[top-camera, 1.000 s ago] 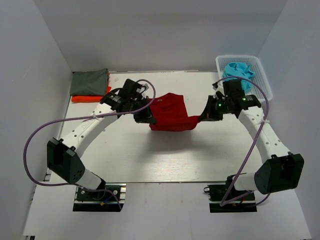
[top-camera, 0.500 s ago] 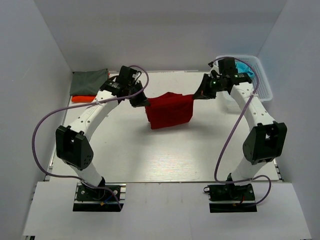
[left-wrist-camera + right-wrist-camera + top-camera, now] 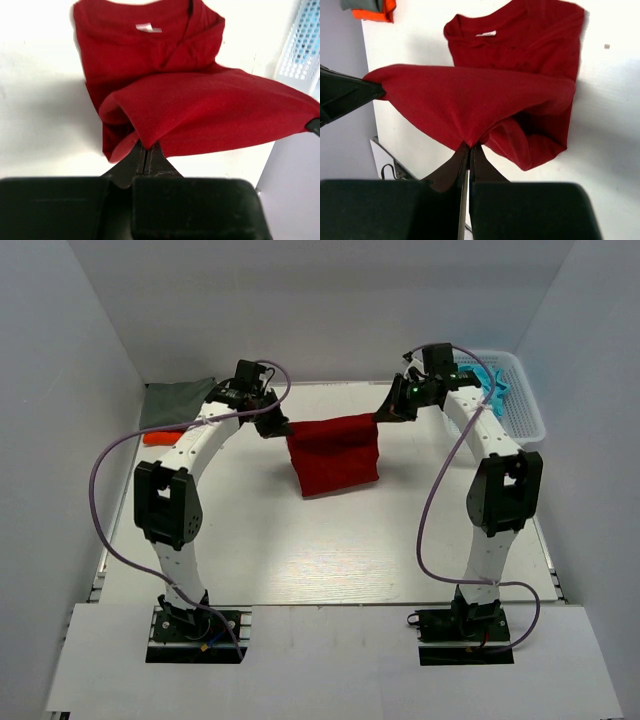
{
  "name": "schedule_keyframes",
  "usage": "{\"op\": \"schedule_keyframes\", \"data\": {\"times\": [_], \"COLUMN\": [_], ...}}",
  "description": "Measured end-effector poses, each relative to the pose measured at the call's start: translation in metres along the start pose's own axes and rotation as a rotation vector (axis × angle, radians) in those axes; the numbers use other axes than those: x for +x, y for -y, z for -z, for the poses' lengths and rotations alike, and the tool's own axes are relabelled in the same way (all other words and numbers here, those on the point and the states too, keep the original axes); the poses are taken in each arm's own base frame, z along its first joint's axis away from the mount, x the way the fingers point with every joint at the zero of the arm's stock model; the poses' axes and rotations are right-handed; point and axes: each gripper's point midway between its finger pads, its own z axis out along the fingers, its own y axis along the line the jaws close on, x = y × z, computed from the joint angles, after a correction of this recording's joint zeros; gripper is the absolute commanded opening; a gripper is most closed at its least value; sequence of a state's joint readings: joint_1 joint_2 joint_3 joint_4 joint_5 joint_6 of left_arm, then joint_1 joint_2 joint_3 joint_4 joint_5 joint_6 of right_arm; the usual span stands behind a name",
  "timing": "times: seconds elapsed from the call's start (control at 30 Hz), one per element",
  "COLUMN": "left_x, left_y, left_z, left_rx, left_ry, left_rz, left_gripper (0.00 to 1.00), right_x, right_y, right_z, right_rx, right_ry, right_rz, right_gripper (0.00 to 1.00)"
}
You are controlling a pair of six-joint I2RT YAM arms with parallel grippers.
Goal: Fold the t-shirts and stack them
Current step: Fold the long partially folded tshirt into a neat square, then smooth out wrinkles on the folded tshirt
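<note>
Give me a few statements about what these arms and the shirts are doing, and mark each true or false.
1. The left gripper and the right gripper each pinch the red t-shirt. True.
2. The grey-green shirt lies in the basket. False: it lies folded on top of the orange shirt at the far left corner of the table.
3. The red t-shirt lies flat with nothing holding it. False: one edge is lifted and stretched between the two grippers, while the collar end rests on the table.
4. Turquoise cloth sits in the basket. True.
</note>
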State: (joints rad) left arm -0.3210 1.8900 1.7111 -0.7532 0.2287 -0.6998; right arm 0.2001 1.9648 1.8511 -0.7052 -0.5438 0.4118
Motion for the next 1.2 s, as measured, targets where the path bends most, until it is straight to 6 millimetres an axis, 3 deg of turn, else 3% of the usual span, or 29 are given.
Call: {"op": "schedule_keyframes", "data": {"times": [0.27, 0.33, 0.37, 0.4, 0.43, 0.47, 0.5, 0.63, 0.73, 0.9, 1.03, 1.2], "left_x": [-0.017, -0.023, -0.027, -0.032, -0.036, -0.042, -0.048, -0.069, -0.078, -0.056, -0.026, -0.01], "left_y": [-0.015, -0.019, -0.02, -0.021, -0.023, -0.025, -0.028, -0.034, -0.042, -0.051, -0.063, -0.072], "left_z": [-0.026, -0.032, -0.035, -0.039, -0.044, -0.051, -0.057, -0.082, -0.091, -0.09, -0.087, -0.087], "left_rx": [-0.009, -0.013, -0.011, -0.008, -0.005, -0.004, -0.005, -0.008, -0.025, -0.05, -0.08, -0.094], "left_ry": [-0.013, -0.008, -0.003, 0.004, 0.012, 0.02, 0.031, 0.055, 0.067, 0.034, -0.023, -0.049], "left_rz": [0.034, 0.045, 0.05, 0.054, 0.057, 0.061, 0.066, 0.074, 0.052, -0.006, -0.023, -0.031], "left_gripper": [0.0, 0.09, 0.18, 0.32, 0.72, 0.99, 0.99, 0.99, 0.99, 0.99, 0.99, 0.99], "right_x": [-0.021, -0.027, -0.031, -0.035, -0.04, -0.047, -0.054, -0.086, -0.085, -0.063, -0.065, -0.049], "right_y": [0.012, 0.017, 0.02, 0.024, 0.027, 0.031, 0.035, 0.042, 0.046, 0.054, 0.05, 0.06], "right_z": [-0.036, -0.049, -0.056, -0.065, -0.073, -0.083, -0.091, -0.12, -0.121, -0.097, -0.077, -0.084], "right_rx": [-0.037, -0.052, -0.058, -0.066, -0.075, -0.087, -0.097, -0.157, -0.169, -0.056, 0.018, 0.073], "right_ry": [0.004, 0.01, 0.017, 0.022, 0.031, 0.044, 0.06, 0.126, 0.136, 0.14, 0.16, 0.099], "right_rz": [-0.016, -0.027, -0.029, -0.027, -0.029, -0.018, -0.012, 0.037, 0.047, 0.128, 0.261, 0.374], "right_gripper": [0.0, 0.16, 0.19, 0.43, 0.56, 0.79, 0.9, 0.9, 0.9, 0.9, 0.89, 0.88]}}
